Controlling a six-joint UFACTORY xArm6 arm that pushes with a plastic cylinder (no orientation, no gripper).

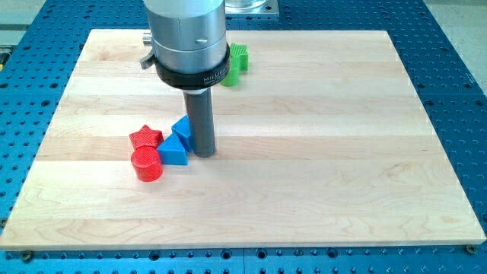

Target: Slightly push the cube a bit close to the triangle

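Nearest the view's bottom sits a red cylinder [147, 165], standing on the pale wooden tabletop [304, 152]. Just above it lies a red star [144, 138], the two touching or very nearly so. To the right of the cylinder, and touching it, rests a blue triangle [173, 149], a low wedge with its point toward the view's top. Behind that, partly hidden by the rod, a second blue block, the blue cube [183, 127], shows one corner and an edge; its shape is hard to make out fully from where I stand. My tip [203, 154] is down on the wood just to the right of the triangle and the cube, pressed close against them, though I cannot tell whether it truly touches. This arm carries no claw at all, only the dark rod under a broad silver collar. Far up toward the view's top, half hidden behind that collar, two green blocks sit close together, well apart from the others. A blue perforated bench [449, 46] surrounds the board.
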